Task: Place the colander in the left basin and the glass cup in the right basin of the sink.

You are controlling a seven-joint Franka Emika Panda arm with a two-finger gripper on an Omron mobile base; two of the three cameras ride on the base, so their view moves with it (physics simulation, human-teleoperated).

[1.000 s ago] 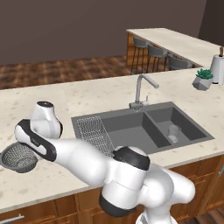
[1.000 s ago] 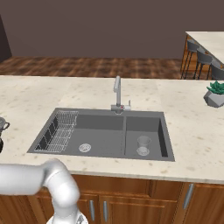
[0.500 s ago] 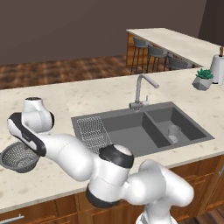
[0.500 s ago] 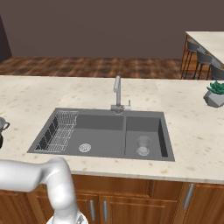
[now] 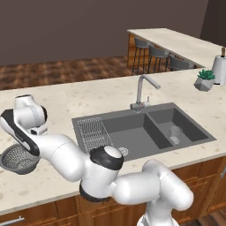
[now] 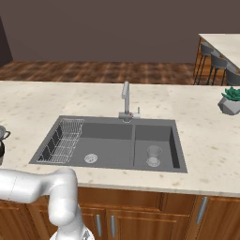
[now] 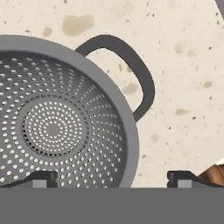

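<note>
Jaws spread wide and empty, gripper (image 7: 112, 178) poised directly above the colander (image 7: 61, 118) on the counter (image 7: 183, 78) left of the sink (image 5: 145, 130). Risk of a slip or tipped bowl, judged from the thin rim and smooth curved wall. One fingertip (image 7: 41, 178) over the bowl's inside, the other (image 7: 183, 178) outside the rim, near the loop handle (image 7: 131, 74); glass cup (image 6: 153, 155) already in the right basin (image 6: 154, 145).

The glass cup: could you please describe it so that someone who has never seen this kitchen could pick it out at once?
Find the dark grey sink set into the speckled counter, below the curved steel faucet. Look into the right basin, the narrower one. The glass cup stands upright there beside the drain: small, clear and handleless, unlike the wire rack in the left basin.
</note>
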